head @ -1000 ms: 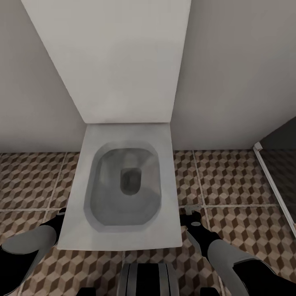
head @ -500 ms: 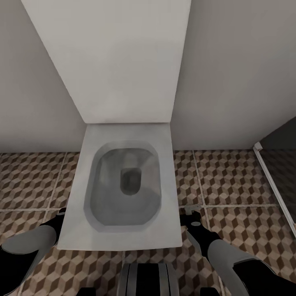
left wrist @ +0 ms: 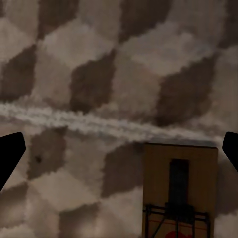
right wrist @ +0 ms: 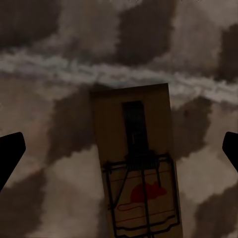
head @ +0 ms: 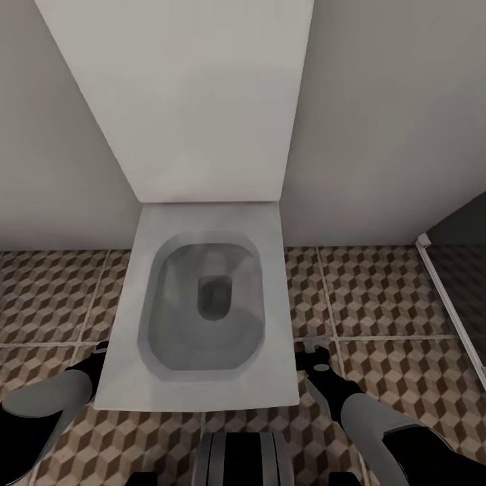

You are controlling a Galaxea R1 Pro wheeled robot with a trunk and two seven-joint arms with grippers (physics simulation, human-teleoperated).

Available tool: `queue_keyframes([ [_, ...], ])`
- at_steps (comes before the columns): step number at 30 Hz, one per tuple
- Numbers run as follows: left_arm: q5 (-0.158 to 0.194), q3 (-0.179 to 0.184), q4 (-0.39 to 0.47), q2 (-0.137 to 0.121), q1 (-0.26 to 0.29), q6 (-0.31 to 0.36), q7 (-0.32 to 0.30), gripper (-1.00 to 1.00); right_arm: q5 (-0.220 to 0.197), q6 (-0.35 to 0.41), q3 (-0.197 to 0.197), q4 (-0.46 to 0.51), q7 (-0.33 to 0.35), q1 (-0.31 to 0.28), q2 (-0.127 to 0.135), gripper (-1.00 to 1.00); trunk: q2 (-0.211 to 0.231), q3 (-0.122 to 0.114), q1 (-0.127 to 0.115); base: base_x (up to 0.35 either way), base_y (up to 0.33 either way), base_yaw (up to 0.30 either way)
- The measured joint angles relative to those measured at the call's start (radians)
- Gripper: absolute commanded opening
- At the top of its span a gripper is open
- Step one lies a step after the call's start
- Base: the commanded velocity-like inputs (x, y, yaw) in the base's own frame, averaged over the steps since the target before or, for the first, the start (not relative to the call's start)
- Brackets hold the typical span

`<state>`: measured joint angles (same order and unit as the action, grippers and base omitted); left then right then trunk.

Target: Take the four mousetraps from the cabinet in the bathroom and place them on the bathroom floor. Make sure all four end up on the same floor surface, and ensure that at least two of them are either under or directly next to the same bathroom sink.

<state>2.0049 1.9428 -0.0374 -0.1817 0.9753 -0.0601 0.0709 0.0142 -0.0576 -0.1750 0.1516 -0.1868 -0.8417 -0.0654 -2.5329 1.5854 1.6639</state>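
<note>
both arms hang low either side of the toilet point(head: 202, 304). left gripper point(left wrist: 119, 148) and right gripper point(right wrist: 119, 148) have fingers spread wide, each over a mousetrap point(left wrist: 179, 191) point(right wrist: 139, 163) lying on the floor point(head: 378, 297). placing looks done here; next, check for a sink nearby.

The white rectangular toilet point(head: 202, 304) looks like smooth ceramic with a soft, satin sheen, its bowl shaded grey. The cube-patterned brown, beige and white floor tiles point(head: 378, 290) appear matt, with pale, slightly rough grout lines. The flat tan rectangular mousetrap point(right wrist: 136, 163) reads as matt unvarnished wood carrying thin dark metal wire; another wooden mousetrap point(left wrist: 179, 191) looks alike.
</note>
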Motion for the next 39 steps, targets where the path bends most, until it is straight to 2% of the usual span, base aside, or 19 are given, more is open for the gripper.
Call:
queue_keyframes([
  [14,0.000,0.000,0.000,-0.002,0.000,0.001,0.000,1.00,0.000,0.000,0.000,0.000,0.000,0.000,-0.001,1.00,0.000,0.000,0.000,-0.040,0.000,0.000],
  [39,0.000,0.000,0.000,-0.006,0.005,0.005,0.000,1.00,0.000,0.000,0.001,0.000,0.000,0.000,-0.003,1.00,0.000,0.000,0.001,-0.316,0.000,0.000],
])
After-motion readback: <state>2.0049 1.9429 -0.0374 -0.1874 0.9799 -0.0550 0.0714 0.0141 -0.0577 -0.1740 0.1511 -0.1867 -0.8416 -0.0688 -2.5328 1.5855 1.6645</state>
